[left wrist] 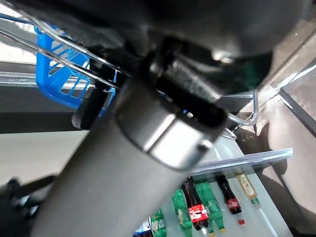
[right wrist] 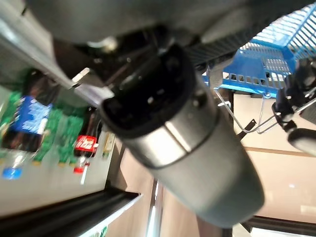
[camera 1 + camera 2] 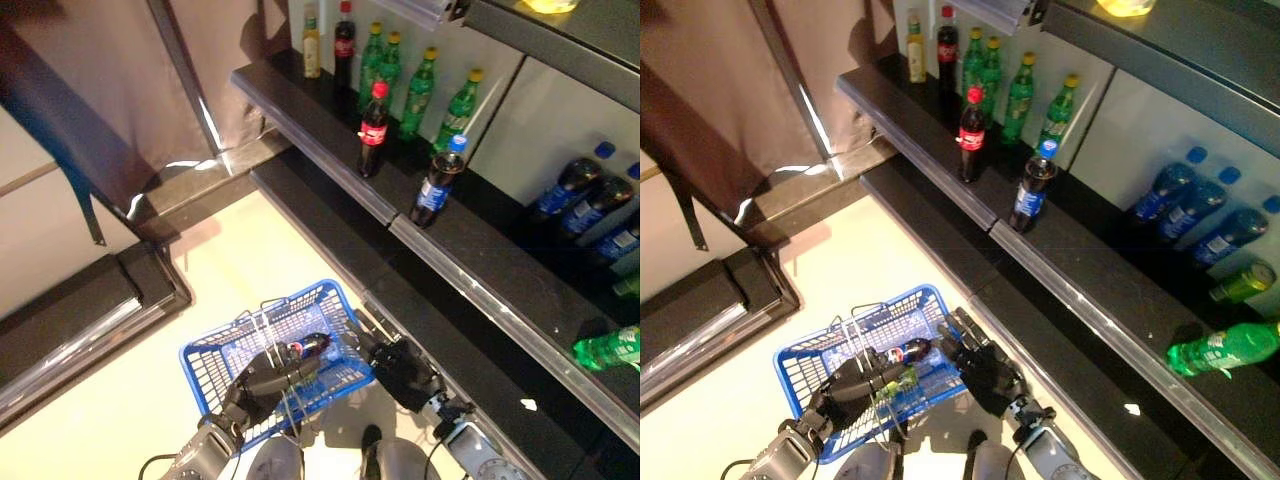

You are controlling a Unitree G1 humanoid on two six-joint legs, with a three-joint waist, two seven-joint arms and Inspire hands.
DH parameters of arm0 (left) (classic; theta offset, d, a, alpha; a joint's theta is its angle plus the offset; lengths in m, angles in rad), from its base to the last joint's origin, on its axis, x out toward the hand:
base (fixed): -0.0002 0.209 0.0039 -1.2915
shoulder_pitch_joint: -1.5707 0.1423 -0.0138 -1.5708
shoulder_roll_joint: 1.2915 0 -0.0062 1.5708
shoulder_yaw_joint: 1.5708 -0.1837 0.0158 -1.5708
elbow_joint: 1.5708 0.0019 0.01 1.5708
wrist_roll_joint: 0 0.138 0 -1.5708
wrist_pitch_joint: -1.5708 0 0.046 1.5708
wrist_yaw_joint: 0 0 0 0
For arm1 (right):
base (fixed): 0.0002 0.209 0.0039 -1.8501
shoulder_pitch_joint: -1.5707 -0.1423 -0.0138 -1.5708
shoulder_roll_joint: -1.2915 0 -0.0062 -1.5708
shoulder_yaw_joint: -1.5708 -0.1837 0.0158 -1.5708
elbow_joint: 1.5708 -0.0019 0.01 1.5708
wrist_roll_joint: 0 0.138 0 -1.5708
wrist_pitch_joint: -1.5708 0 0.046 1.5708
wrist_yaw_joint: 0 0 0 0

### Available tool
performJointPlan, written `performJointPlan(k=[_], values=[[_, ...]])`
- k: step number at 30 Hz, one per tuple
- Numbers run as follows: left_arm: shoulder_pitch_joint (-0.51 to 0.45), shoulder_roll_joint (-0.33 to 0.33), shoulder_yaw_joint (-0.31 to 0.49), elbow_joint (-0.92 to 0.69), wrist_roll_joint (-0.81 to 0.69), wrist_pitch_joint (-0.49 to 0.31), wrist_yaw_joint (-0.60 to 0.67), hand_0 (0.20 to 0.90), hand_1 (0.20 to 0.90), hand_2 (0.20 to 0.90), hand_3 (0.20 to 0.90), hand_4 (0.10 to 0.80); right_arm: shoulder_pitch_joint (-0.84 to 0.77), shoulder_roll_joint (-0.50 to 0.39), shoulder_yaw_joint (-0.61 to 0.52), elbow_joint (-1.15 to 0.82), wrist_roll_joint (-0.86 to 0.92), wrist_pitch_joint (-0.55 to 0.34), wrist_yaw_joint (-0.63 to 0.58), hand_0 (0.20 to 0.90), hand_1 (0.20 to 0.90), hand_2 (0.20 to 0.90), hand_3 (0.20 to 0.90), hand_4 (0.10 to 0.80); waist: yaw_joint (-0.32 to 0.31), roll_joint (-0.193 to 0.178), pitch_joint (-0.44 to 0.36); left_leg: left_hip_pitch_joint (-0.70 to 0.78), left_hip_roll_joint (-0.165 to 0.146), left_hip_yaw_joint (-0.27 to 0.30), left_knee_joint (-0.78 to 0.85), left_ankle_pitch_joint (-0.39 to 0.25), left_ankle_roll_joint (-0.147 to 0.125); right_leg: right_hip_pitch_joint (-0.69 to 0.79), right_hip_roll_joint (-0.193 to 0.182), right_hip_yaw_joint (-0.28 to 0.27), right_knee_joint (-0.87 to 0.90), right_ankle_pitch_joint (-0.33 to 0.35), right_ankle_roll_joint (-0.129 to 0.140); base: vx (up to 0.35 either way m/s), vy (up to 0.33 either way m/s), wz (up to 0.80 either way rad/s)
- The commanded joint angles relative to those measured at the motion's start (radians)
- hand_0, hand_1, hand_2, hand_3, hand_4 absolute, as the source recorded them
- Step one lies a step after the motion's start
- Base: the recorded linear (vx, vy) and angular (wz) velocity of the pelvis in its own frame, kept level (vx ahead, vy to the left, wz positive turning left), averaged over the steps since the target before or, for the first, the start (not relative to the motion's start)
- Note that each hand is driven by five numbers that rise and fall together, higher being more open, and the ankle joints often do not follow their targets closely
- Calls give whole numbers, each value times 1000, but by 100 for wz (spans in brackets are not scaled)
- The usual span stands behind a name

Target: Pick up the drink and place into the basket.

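Both silver-grey arms enter from below and converge at centre. The left hand (image 3: 268, 383) lies low with fingers curled around a wire handle (image 3: 268, 325). The right hand (image 3: 400, 368) is beside it, palm down; its fingers are open.

Dark drink bottle (image 3: 308, 348) lying inside blue basket (image 3: 215, 362)
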Motion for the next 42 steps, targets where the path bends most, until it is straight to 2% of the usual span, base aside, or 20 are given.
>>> performJointPlan(k=[1, 5, 7, 10, 12, 15, 16, 18, 19, 20, 21, 23, 26, 29, 31, 33, 35, 36, 40, 42], values=[[-105, -42, 26, -111, 119, -250, -7, 300, 300, 300, 200, 100, -21, 16, -6, -127, 12, -102, 132, 900, 900, 900, 900, 800, -24, -7, -98, 49, -11, 15, 26, -38, 14, 84, 6, 7, -148, 107, 38, -23, -59, -25], [-112, -36, 42, 21, 313, -299, 96, 300, 300, 300, 200, 100, 3, 52, -55, -99, 45, -152, 110, 900, 900, 900, 900, 800, -51, -19, -129, 68, 6, 48, -19, -23, 8, 93, 14, 33, -189, 122, 49, -38, -90, -27], [-113, -56, 66, 129, 268, -270, 133, 300, 300, 300, 200, 100, 32, 70, -97, -63, 52, -189, 84, 900, 900, 900, 900, 800, -75, -27, -146, 75, 16, 64, -35, -18, 4, 93, 20, 58, -214, 137, 55, -43, -101, -26], [-115, -96, 108, 281, 267, -284, 186, 300, 300, 300, 200, 100, 57, 93, -158, -9, 81, -210, 52, 900, 900, 900, 900, 800, -106, -36, -160, 82, 26, 74, -25, -31, -2, 90, 25, 108, -243, 155, 58, -28, -72, -37], [-126, -144, 146, 428, 250, -319, 243, 300, 300, 300, 200, 100, 64, 100, -190, 58, 12, -204, 24, 900, 900, 900, 900, 800, -132, -44, -165, 81, 21, 65, 7, -57, 1, 86, 29, 173, -260, 172, 60, -9, 8, -51], [-135, -186, 188, 551, 240, -354, 300, 300, 300, 300, 200, 100, 51, 90, -209, 190, -118, -174, -51, 900, 900, 900, 900, 800, -136, -52, -162, 68, -33, -25, 61, -109, 23, 83, 36, 262, -266, 187, 63, 32, 56, -99], [-120, -221, 229, 604, 200, -373, 331, 300, 300, 300, 200, 100, 12, 94, -205, 285, -189, -136, -106, 900, 900, 900, 900, 800, -109, -56, -157, 56, -108, -153, 86, -146, 54, 84, 50, 339, -274, 200, 68, 31, 81, -131], [-117, -231, 250, 626, 187, -372, 339, 300, 300, 300, 200, 100, -5, 102, -210, 342, -221, -121, -153, 900, 900, 900, 900, 800, -101, -57, -161, 48, -132, -181, 89, -154, 65, 77, 54, 365, -276, 205, 71, 15, 97, -154], [-127, -241, 281, 686, 195, -366, 326, 300, 300, 300, 200, 100, -31, 120, -233, 498, -257, -131, -190, 900, 900, 900, 900, 800, -98, -54, -163, 52, -140, -161, 88, -166, 75, 75, 54, 387, -273, 208, 78, -5, 122, -174], [-131, -241, 284, 696, 203, -353, 324, 300, 300, 300, 200, 100, -35, 125, -237, 521, -268, -126, -240, 900, 900, 900, 900, 800, -99, -53, -163, 54, -140, -154, 87, -167, 76, 75, 54, 391, -272, 209, 80, -24, 169, -169], [-154, -244, 279, 772, 221, -354, 301, 300, 300, 300, 200, 100, -54, 144, -249, 658, -313, -178, -310, 900, 900, 900, 900, 800, -106, -51, -165, 61, -139, -134, 78, -170, 78, 68, 44, 395, -267, 217, 92, -42, 153, -118], [-181, -236, 265, 824, 262, -335, 307, 300, 300, 300, 200, 100, -71, 167, -257, 740, -356, -179, -407, 900, 900, 900, 900, 800, -116, -50, -159, 74, -137, -111, 61, -175, 83, 52, 29, 403, -258, 232, 114, -47, 136, -64], [-231, -201, 244, 892, 302, -320, 294, 300, 300, 300, 200, 100, -90, 174, -241, 849, -560, -163, -585, 900, 900, 900, 900, 800, -140, -49, -141, 91, -142, -71, 46, -187, 95, -7, -2, 423, -255, 290, 153, -79, 87, -32], [-252, -177, 221, 899, 312, -308, 292, 300, 300, 300, 200, 100, -100, 172, -243, 899, -580, -116, -622, 900, 900, 900, 900, 800, -140, -49, -127, 95, -143, -51, 42, -194, 100, -40, -28, 387, -266, 323, 169, -125, 21, -81], [-247, -169, 244, 926, 256, -309, 323, 300, 300, 300, 200, 100, -130, 171, -252, 970, -651, -69, -607, 900, 900, 900, 900, 800, -111, -44, -115, 126, -131, 52, 17, -199, 92, -62, -92, 174, -274, 366, 190, -152, -10, -112], [-234, -164, 267, 943, 228, -311, 314, 300, 300, 300, 200, 100, -145, 178, -246, 1019, -670, -64, -600, 900, 900, 900, 900, 800, -85, -42, -118, 136, -125, 122, 3, -192, 86, -76, -121, 62, -232, 384, 196, -157, -27, -129], [-226, -161, 276, 957, 253, -312, 295, 300, 300, 300, 200, 100, -154, 183, -249, 1055, -656, -57, -603, 900, 900, 900, 900, 800, -74, -34, -119, 141, -114, 162, 2, -190, 90, -74, -127, 27, -182, 361, 190, -160, -79, -141], [-224, -162, 276, 971, 251, -323, 291, 300, 300, 300, 200, 100, -156, 187, -248, 1090, -667, -72, -595, 900, 900, 900, 900, 800, -69, -24, -125, 131, -102, 188, 10, -182, 93, -60, -115, 18, -150, 318, 176, -166, -125, -118], [-225, -161, 272, 1014, 250, -317, 283, 300, 300, 300, 200, 100, -163, 195, -240, 1141, -700, -88, -585, 900, 900, 900, 900, 800, -61, -13, -141, 123, -86, 231, 18, -178, 95, -24, -101, -28, -133, 239, 152, -83, -170, -79], [-209, -174, 300, 1027, 235, -295, 292, 300, 300, 300, 200, 100, -166, 202, -224, 1146, -769, -59, -581, 900, 900, 900, 900, 800, -35, -12, -152, 131, -69, 280, 16, -170, 77, 23, -121, -135, -185, 223, 143, -2, -249, -72]])
